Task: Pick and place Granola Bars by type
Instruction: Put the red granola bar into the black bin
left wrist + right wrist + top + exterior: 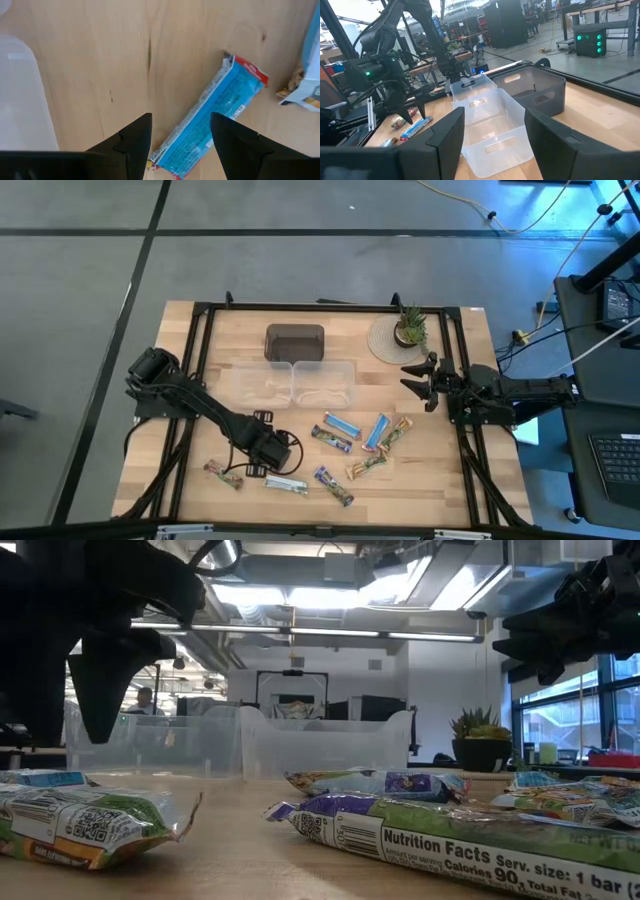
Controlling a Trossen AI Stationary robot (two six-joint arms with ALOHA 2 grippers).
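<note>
Left wrist view: blue-white granola bar point(210, 120) is lying flat on the desk point(125, 60), the left gripper point(181, 131) hovering with fingers parted, empty. Light, crinkly, probably slippery; pinching across its narrow middle looks best. Right gripper point(425, 382) is waiting open beside the clear tubs point(295, 382).

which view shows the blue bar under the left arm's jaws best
The left wrist view: the blue-white granola bar is at the lower centre of the frame, lying flat on the wood between the open jaws of the left gripper. The high view shows it small; the right wrist view, distant. In the low view I cannot pick it out.
</note>
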